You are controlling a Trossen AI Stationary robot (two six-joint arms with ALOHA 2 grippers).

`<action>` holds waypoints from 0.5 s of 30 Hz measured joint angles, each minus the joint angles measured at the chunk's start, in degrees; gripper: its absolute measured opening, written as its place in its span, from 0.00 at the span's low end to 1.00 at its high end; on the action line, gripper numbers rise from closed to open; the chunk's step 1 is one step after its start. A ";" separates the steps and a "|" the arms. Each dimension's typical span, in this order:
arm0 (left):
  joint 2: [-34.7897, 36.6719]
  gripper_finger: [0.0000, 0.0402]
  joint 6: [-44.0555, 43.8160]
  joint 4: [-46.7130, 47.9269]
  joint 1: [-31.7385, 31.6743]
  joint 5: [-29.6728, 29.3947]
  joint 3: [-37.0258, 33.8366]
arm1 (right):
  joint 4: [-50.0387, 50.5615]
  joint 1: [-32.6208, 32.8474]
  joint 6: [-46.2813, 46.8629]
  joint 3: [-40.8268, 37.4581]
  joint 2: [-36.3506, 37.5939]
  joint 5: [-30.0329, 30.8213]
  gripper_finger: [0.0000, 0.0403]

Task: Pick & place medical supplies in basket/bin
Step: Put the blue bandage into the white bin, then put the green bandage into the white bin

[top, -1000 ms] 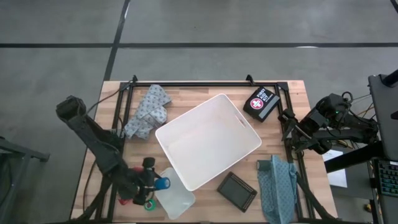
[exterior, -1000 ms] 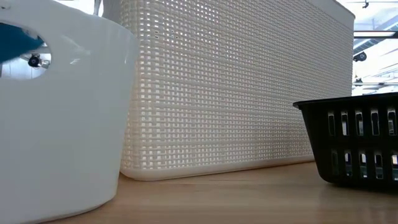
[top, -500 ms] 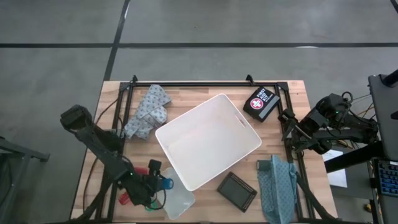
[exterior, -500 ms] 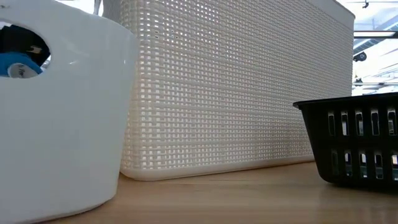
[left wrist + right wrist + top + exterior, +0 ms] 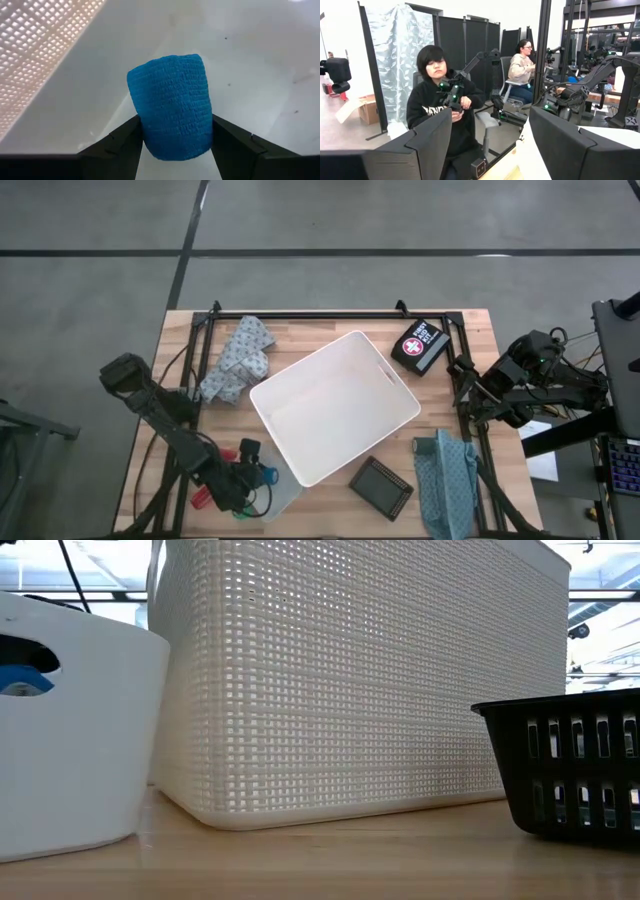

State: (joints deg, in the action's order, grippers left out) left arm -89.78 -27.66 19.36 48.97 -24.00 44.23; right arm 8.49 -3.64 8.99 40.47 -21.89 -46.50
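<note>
My left gripper is shut on a blue bandage roll near the table's front left. It holds the roll inside the small translucent tray. The roll also shows through the tray's handle hole in the low view. The large white bin sits on the table's middle, just right of the tray, and its lattice wall shows in the left wrist view. My right gripper is open and raised at the table's right edge, pointing into the room. My left gripper pinches the blue roll between its two fingers, on two opposite sides of the roll's curved wall. The fingers slant down from the table's left side. The roll stands up past the fingertips over the tray's floor; whether it touches the floor I cannot tell.
A patterned cloth lies at the far left and a black first-aid pouch at the far right. A black slotted basket and a teal cloth lie near right. Red and green items lie by my left gripper. People sit beyond the table.
My left gripper has gone down into the translucent tray with the blue roll, its arm leaning further over the table. In the low view the tray has shifted toward the table's left, and more of the bin's wall shows.
</note>
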 joint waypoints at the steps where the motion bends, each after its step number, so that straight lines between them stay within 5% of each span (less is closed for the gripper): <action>1: 0.00 0.52 0.00 0.13 0.00 0.06 0.00 | 0.00 0.00 0.00 0.02 -0.02 -0.02 0.66; 15: 0.00 0.72 -5.07 0.84 -0.22 -0.79 0.00 | 0.00 0.01 0.00 0.00 -0.01 -0.01 0.65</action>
State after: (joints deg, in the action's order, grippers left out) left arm -89.78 -32.73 20.21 48.75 -24.80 44.23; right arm 8.49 -3.63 8.99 40.47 -21.90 -46.51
